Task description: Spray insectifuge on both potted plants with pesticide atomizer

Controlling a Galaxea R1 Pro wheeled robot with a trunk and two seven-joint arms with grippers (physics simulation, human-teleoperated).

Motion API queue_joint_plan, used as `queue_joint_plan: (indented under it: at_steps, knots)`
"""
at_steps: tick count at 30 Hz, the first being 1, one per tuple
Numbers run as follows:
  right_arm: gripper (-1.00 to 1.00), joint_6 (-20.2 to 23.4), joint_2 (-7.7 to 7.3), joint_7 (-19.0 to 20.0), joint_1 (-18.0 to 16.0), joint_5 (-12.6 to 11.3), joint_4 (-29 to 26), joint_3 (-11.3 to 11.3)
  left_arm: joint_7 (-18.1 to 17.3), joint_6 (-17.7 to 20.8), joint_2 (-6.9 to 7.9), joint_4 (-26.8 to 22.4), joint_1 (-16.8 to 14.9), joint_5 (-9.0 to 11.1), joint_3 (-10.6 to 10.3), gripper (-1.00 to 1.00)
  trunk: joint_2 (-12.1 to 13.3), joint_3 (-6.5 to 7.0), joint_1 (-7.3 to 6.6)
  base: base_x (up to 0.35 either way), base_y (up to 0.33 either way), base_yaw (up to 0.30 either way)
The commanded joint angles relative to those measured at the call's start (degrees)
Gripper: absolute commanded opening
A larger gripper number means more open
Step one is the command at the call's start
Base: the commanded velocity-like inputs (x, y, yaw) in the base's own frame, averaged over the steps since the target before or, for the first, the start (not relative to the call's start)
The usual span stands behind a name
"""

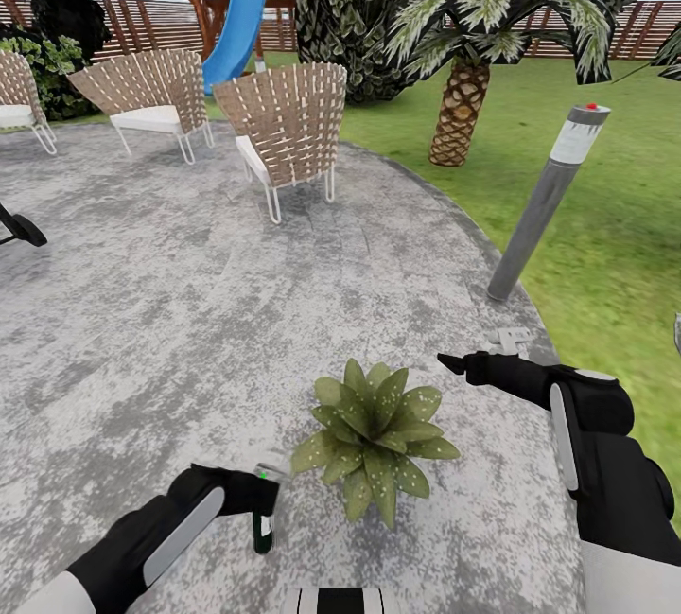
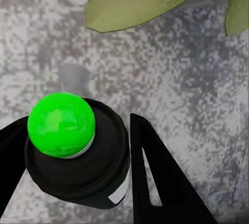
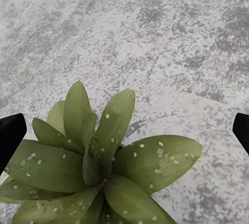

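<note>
Mid-spray I reckon: my left hand [image 1: 248, 499] is clamped round the atomizer [image 1: 264, 521] at lower left, plant [image 1: 376, 437] at bottom centre already specked, right hand [image 1: 454, 363] wide open and empty, so next keep misting it.

Black glossy forearms, white upper sleeves, grey side panels, black pointed pincer fingers [image 3: 10, 136]

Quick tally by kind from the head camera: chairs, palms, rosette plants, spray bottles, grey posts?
Woven chairs: 3, nearest one
Palms with a scaly trunk: 1
Rosette plants: 1, white specks on its leaves
Spray bottles: 1, in the left tool
Grey posts: 1
Total: 7
</note>
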Motion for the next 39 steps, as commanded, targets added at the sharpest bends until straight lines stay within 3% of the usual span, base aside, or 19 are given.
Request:
queue_joint_plan:
  at_steps: [1, 8, 12, 15, 35, 39]
  knots:
    - [1.0, 0.2, -0.01, 0.6, -0.1, 0.6, -0.1, -0.1, 0.0, 0.1, 0.12, -0.1, -0.1, -0.4, -0.1, -1.0, 0.0, -0.05, -0.01, 0.0, 0.0, 0.0]
    - [1.0, 0.2, -0.07, 0.6, -0.1, 0.6, -0.1, -0.1, 0.0, -0.2, 0.0, -0.2, 0.0, -2.3, -0.4, -1.0, 0.0, -0.05, -0.01, 0.0, 0.0, 0.0]
    - [1.0, 0.2, -0.08, 0.6, -0.1, 0.6, -0.1, -0.1, 0.1, 0.1, -0.97, -0.1, 0.0, -9.2, -0.3, -1.0, 0.0, -0.05, -0.01, 0.0, 0.0, 0.0]
    - [1.0, 0.2, -0.08, 0.6, -0.1, 0.6, -0.1, -0.1, 0.1, 0.2, -1.39, -0.1, 0.0, -11.1, -0.1, -1.0, 0.0, -0.05, -0.01, 0.0, 0.0, 0.0]
    - [1.0, 0.2, -0.08, 0.6, -0.1, 0.6, -0.1, -0.1, -0.9, 0.6, -1.5, 0.0, 0.0, -10.6, 0.4, -1.0, 0.0, -0.05, -0.01, 0.0, 0.235, -0.219]
    - [1.0, 0.2, -0.08, 0.6, -0.1, 0.6, -0.1, -0.1, -4.0, 1.7, -1.4, 0.0, -0.1, -10.8, 1.7, -1.0, 0.0, -0.05, -0.01, 0.0, 0.297, -0.276]
